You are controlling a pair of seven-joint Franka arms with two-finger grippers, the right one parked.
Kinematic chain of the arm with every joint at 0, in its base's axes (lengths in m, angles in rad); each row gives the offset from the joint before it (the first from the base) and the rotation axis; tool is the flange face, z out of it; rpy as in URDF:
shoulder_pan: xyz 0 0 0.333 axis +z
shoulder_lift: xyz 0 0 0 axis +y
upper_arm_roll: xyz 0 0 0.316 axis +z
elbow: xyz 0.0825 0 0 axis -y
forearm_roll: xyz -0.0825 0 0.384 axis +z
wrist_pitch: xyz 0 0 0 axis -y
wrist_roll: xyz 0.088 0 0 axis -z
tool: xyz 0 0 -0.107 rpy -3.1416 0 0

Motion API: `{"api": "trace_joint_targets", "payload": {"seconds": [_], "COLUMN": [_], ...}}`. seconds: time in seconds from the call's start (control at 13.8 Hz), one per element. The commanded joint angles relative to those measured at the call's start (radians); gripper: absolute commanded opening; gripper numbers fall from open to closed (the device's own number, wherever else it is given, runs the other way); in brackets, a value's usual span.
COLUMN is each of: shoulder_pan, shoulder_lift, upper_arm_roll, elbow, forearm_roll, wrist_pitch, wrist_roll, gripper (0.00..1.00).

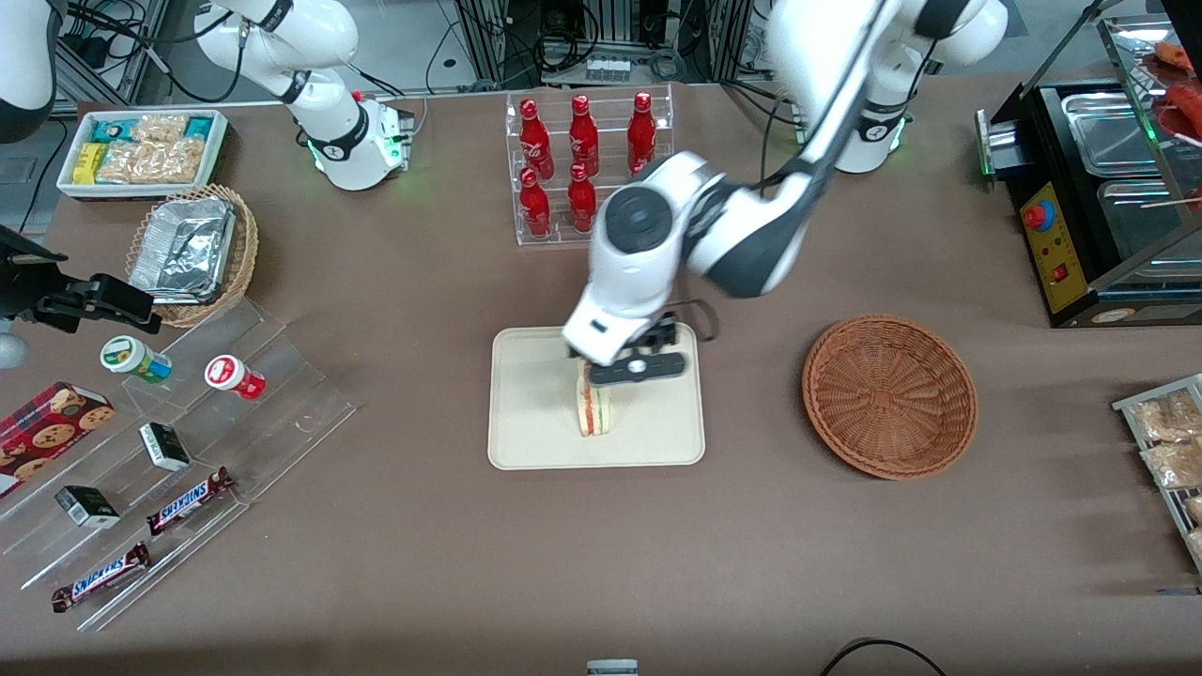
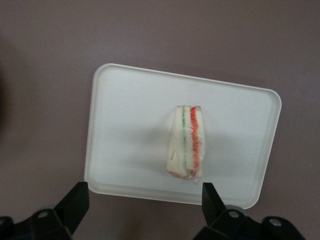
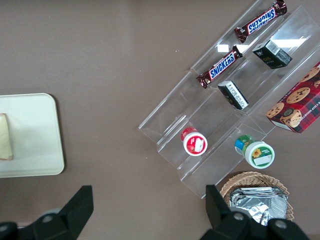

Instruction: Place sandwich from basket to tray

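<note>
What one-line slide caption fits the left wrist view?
Open gripper above the sandwich, which rests on the cream tray.

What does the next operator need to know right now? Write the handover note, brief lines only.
Hand: the left arm's, open and holding nothing, above the tray with its fingers spread wide of the sandwich.
Sandwich: standing on the tray, cut edge up, out of the hand's grip.
Basket: nothing in it, on the table toward the working arm's end.
Done: sandwich is out of the basket, on the tray and released.
Left: lift the arm clear. Nothing more to move, as far as I can judge.
</note>
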Motion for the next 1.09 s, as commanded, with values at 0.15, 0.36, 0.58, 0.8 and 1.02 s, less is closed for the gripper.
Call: {"api": "trace_joint_targets", "payload": {"seconds": [0.15,0.36,0.58,0.8,1.02], "shoulder_pan": [0.167,0.225,0.325,0.431,0.503], "shoulder_lift": [-0.206,-0.281,-0.330,-0.382,-0.438], "upper_arm_roll": [-0.005,0.024,0.031,0.030,0.031], "elbow": [-0.033,-0.035,-0.038,-0.080,-0.139], "forearm_roll": [-0.003,0.076,0.092,0.087,0.072], "wrist_pitch": [-0.248,-0.392,-0.466,-0.493,-0.490], "wrist_roll": [0.021,0.071,0.254,0.448,0.599], "gripper": [0.99,0.99,0.99,0.99,0.99]}}
